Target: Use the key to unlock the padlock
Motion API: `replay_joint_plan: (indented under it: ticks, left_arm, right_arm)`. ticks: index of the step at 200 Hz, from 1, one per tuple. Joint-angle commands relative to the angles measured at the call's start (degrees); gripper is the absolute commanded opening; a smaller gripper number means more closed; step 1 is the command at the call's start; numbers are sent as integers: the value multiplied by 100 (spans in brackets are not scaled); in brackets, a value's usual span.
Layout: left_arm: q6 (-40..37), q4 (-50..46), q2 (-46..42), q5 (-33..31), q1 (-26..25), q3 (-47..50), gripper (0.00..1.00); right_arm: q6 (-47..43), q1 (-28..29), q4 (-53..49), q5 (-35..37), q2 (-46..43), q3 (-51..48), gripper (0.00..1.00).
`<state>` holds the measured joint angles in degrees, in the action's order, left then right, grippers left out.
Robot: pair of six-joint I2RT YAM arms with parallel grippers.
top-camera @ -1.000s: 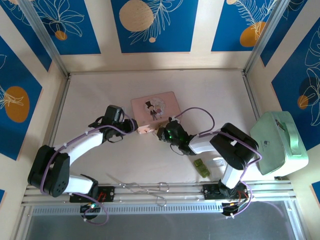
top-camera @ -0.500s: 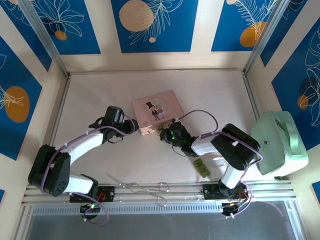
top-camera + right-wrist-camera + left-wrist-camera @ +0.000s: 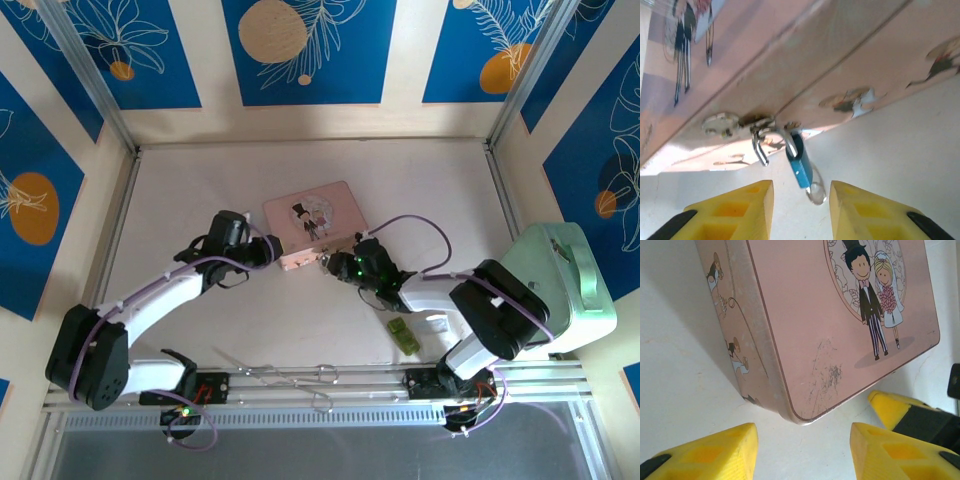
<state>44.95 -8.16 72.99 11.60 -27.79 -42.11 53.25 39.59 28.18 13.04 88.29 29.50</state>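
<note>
The tiny blue padlock [image 3: 801, 162] hangs by its silvery shackle [image 3: 761, 145] from the latch on the front wall of the pink picture box [image 3: 805, 60]. One shackle leg looks free of the blue body. A rounded silvery piece [image 3: 815, 193] sticks out of the padlock's lower end; I cannot tell whether it is the key. My right gripper [image 3: 801, 196] is open, its yellow fingers either side of that piece and just below the padlock. My left gripper [image 3: 802, 440] is open at the box's near corner [image 3: 800, 412], holding nothing. From above, the left gripper [image 3: 273, 251] and right gripper [image 3: 332, 263] flank the box front [image 3: 300, 260].
A small green block [image 3: 404, 335] lies on the table in the crook of the right arm. A mint-green case [image 3: 556, 285] stands at the right edge. Scissors [image 3: 278, 375] lie on the rail near the arm bases. The right gripper's yellow finger [image 3: 892, 407] shows in the left wrist view.
The right arm's elbow has swung out to the right and its wrist has shifted slightly right along the box front. The left arm has stretched a little; its gripper stays at the box corner.
</note>
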Motion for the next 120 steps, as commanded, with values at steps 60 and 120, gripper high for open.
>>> replay_joint_plan:
  ticks: [60,120]
  left_arm:
    - [32,-90,119,-30,-69,-131,50]
    - [14,-100,161,-43,-69,-122,50]
  right_arm:
    - [-503,-224,-267,-390,468,312,15]
    - [-760,-118,-425,-272,855,784,9]
